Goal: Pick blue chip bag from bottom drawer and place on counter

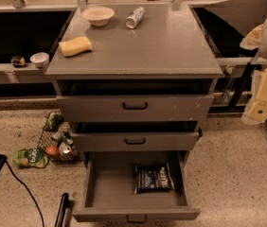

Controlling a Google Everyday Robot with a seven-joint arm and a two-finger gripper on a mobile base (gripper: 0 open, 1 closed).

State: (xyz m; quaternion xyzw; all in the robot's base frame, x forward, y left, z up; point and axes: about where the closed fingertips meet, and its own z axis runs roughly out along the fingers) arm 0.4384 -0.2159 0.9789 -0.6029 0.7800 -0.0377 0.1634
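Note:
The bottom drawer point(110, 186) of the grey cabinet is pulled open. The blue chip bag point(154, 177) lies flat inside it, at the right rear, with white lettering facing up. The counter point(162, 46) is the cabinet's flat grey top. My arm comes in at the right edge of the view. My gripper point(260, 105) hangs there, higher than the counter, well right of and above the bag, and it holds nothing that I can see.
On the counter are a pale bowl point(98, 15), a silver can point(135, 17) on its side and a yellow sponge point(75, 46). The two upper drawers are slightly ajar. A wire basket point(57, 143) and a green packet point(30, 158) lie on the floor at the left.

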